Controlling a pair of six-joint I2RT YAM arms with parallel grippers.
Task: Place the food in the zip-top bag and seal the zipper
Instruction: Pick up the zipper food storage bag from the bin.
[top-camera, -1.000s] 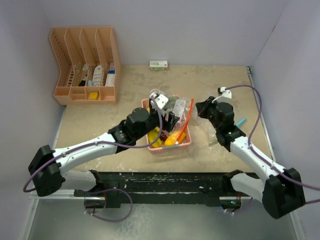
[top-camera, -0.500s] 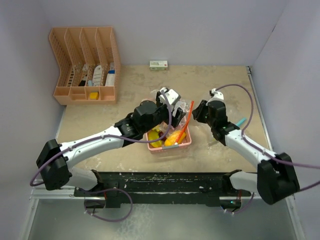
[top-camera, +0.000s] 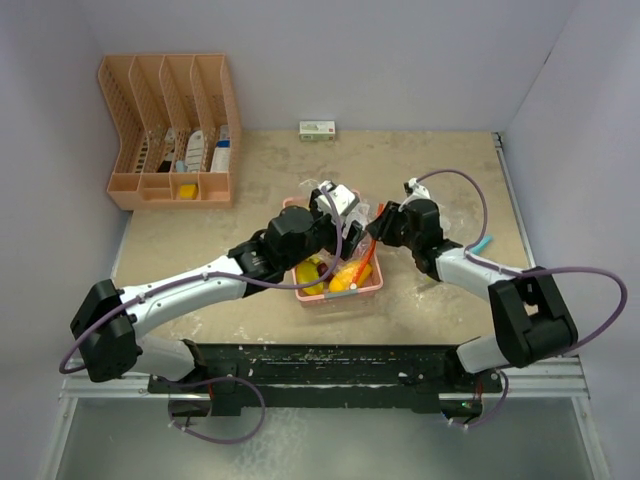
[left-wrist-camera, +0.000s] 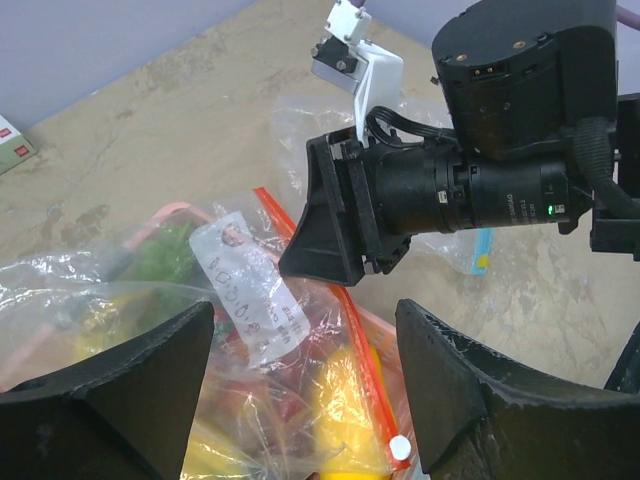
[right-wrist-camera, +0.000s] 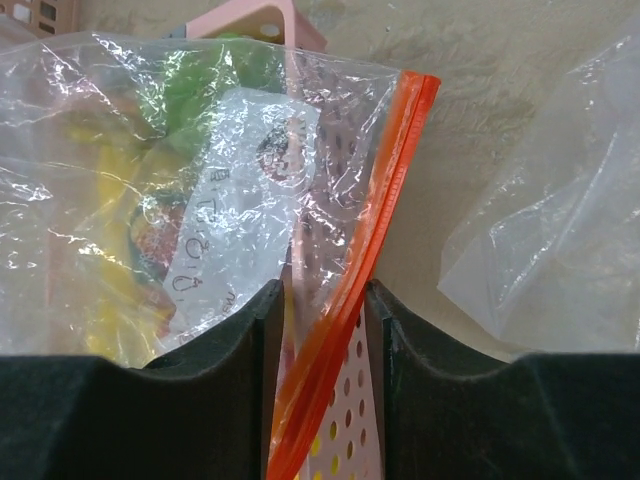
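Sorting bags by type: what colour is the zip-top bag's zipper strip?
Orange-red; the zipper strip shows best in the right wrist view.

A pink basket (top-camera: 345, 293) holds yellow fruit (top-camera: 313, 276) and a clear zip-top bag (top-camera: 362, 212) with an orange zipper (top-camera: 371, 250). The left gripper (top-camera: 345, 222) hangs over the basket's far end. The right gripper (top-camera: 379, 226) sits at the zipper, above the basket's far right corner.

A robotics lab test cell.
Plain pale walls (top-camera: 400, 60) box in a beige desk (top-camera: 440, 160). A left arm (top-camera: 190, 288) and a right arm (top-camera: 468, 268) are bolted to a black rail (top-camera: 330, 362) at its near edge, trailing purple cables (top-camera: 570, 268). An orange file organizer (top-camera: 165, 130) stands in the far corner.
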